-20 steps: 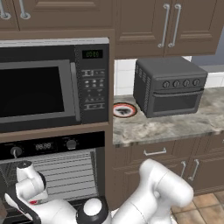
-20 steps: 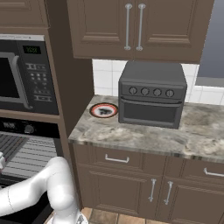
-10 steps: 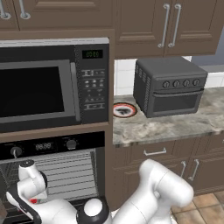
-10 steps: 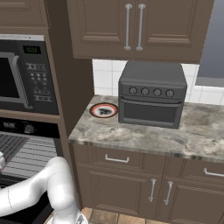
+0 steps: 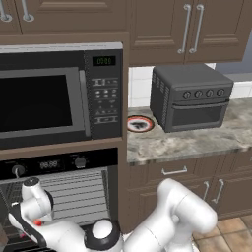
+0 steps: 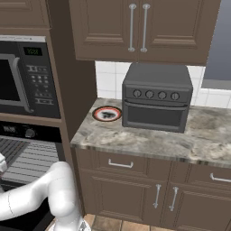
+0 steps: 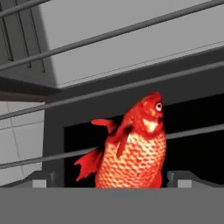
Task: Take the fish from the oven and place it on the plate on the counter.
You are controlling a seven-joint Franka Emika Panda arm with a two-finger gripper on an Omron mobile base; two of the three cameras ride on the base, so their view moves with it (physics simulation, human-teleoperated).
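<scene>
Glossy scaly fish (image 7: 133,153), stone counter (image 6: 149,140)

1 fish (image 7: 133,151), 1 plate (image 5: 140,124), 1 oven (image 5: 64,189), 1 microwave (image 5: 59,96), 1 toaster oven (image 5: 191,96)

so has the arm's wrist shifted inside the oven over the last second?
Yes, slightly. In the left base view the white wrist has crept upward, still below the oven control knob.

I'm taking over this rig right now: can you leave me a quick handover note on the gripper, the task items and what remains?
Gripper: open, inside the oven, holding nothing; one fingertip on each side of the fish.
Fish: in the oven among the wire racks, close in front of the hand.
Plate: on the counter, left of the toaster oven, no fish on it.
Done: oven reached, jaws lined up.
Left: close on the fish, lift it out, carry it to the plate.
</scene>
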